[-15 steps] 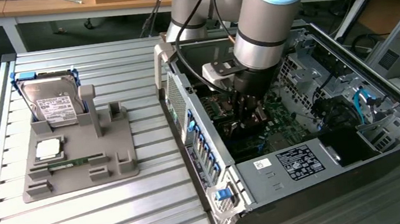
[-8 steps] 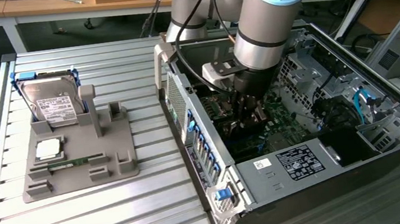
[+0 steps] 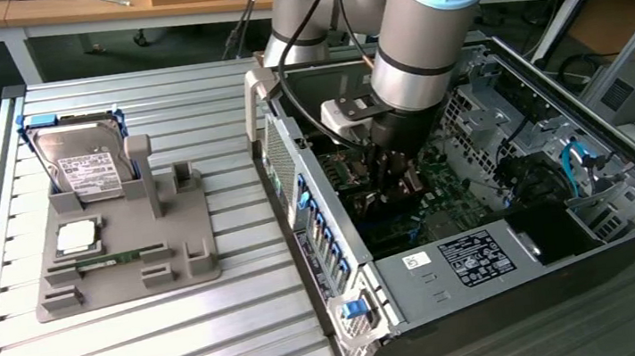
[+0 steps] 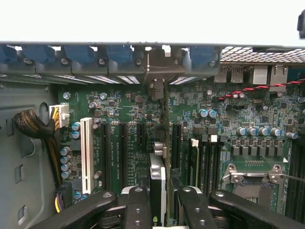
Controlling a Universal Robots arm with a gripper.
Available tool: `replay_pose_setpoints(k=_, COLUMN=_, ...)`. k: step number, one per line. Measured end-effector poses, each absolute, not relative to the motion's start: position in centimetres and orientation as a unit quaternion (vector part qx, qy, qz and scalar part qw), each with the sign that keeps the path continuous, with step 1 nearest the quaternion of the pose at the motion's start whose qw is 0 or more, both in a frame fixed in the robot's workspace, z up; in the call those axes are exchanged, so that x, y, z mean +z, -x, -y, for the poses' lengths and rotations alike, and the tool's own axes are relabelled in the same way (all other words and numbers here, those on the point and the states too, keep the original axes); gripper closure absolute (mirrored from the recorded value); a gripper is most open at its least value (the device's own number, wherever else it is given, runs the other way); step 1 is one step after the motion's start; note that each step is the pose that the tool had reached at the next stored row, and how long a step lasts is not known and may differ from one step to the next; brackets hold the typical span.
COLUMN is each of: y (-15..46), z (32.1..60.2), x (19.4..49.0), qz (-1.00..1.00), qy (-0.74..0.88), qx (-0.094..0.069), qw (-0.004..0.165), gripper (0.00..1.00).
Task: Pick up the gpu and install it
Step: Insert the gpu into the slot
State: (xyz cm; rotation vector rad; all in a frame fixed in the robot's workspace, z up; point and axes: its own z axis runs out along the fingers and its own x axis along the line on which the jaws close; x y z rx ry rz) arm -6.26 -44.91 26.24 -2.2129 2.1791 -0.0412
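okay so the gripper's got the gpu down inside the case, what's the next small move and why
Probably a short, straight push down. The gripper is shut on the gpu, held on edge over the motherboard, its bracket already at the case's rear wall. The card looks lined up with a slot, but whether it is fully seated is hard to tell.

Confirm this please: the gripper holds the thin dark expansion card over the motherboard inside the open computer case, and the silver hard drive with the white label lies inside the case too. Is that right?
One part is wrong. The silver hard drive with the white label stands in the grey holder on the slatted table, outside the open computer case, as the exterior view shows. The gripper does hold the thin dark expansion card over the motherboard.
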Motion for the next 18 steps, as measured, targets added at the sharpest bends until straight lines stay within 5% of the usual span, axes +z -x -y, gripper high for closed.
replay_pose_setpoints(k=18, y=6.05, z=44.94, x=26.06, qz=-0.701, qy=0.712, qx=-0.015, qw=0.015, gripper=0.73)
